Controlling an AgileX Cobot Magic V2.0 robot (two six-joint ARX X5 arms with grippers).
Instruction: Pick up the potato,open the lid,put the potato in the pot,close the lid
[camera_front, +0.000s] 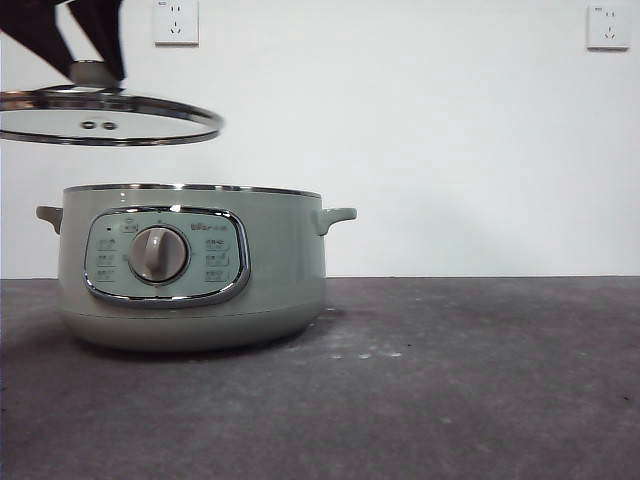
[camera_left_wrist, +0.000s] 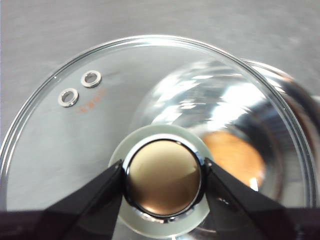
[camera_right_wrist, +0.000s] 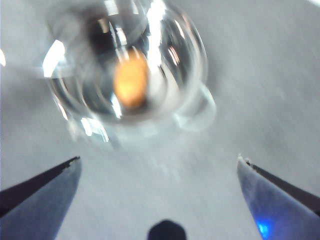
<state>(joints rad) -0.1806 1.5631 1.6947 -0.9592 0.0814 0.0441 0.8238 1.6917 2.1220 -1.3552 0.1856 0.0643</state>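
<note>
The sage-green pot (camera_front: 195, 265) stands on the left of the table with its top uncovered. The glass lid (camera_front: 105, 117) hangs level in the air above and a little left of the pot, and my left gripper (camera_left_wrist: 164, 180) is shut on its knob (camera_left_wrist: 162, 181). Through the lid glass the orange-brown potato (camera_left_wrist: 235, 156) shows lying on the pot's shiny floor. My right gripper (camera_right_wrist: 157, 172) is open and empty, high above the pot (camera_right_wrist: 130, 70); its blurred view looks down on the potato (camera_right_wrist: 131, 80) inside.
Two wall sockets (camera_front: 176, 21) are on the white wall behind. Dark grey tabletop (camera_front: 470, 380) stretches to the right of the pot. The lid has two small steam holes (camera_left_wrist: 80, 87).
</note>
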